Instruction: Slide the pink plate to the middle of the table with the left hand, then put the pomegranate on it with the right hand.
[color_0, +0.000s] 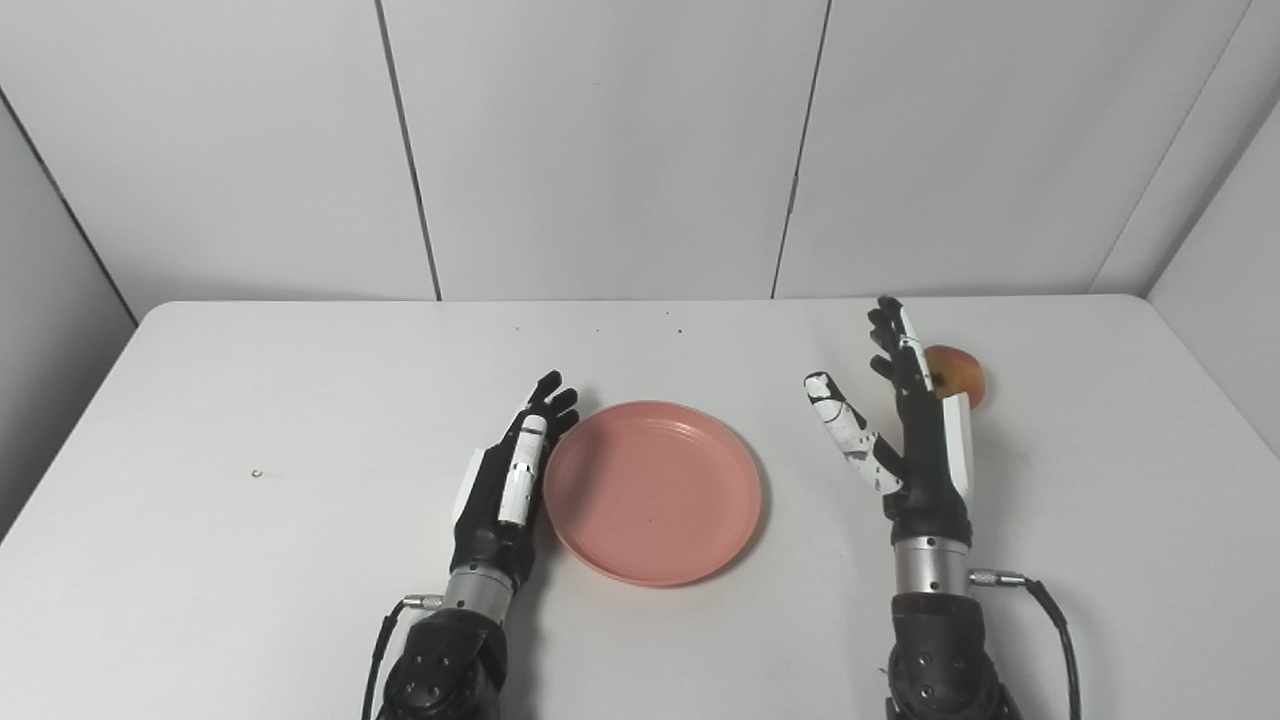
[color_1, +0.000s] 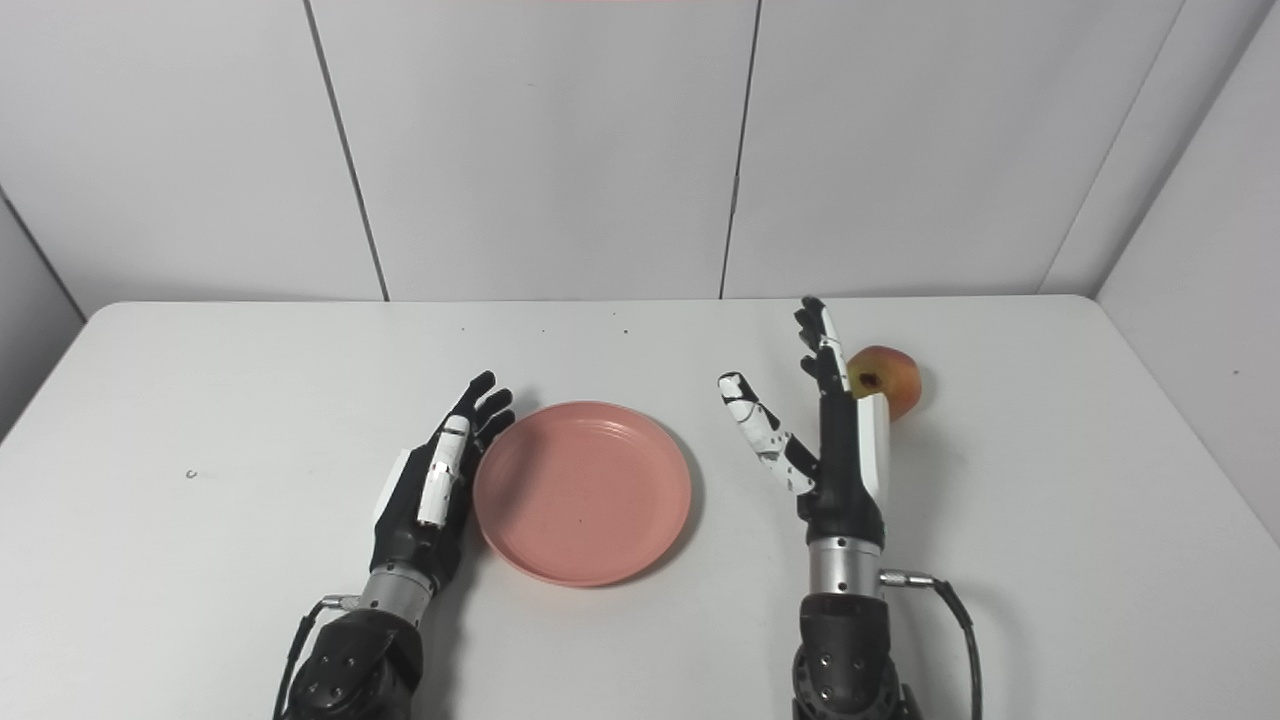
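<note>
The pink plate (color_0: 652, 491) lies flat near the middle of the white table (color_0: 250, 400), with nothing on it. My left hand (color_0: 505, 476) rests open against the plate's left rim, fingers straight and pointing away from me. My right hand (color_0: 905, 430) stands open and upright to the right of the plate, thumb spread toward it. The pomegranate (color_1: 886, 380), yellow-red and round, sits on the table just behind and to the right of the right hand's fingers, partly hidden by them in the left eye view. Neither hand holds anything.
Grey wall panels (color_0: 600, 150) close off the table's far edge and both sides. A tiny dark speck (color_0: 257, 473) lies on the table at the left. Bare table surface stretches to the left of the left hand and to the right of the pomegranate.
</note>
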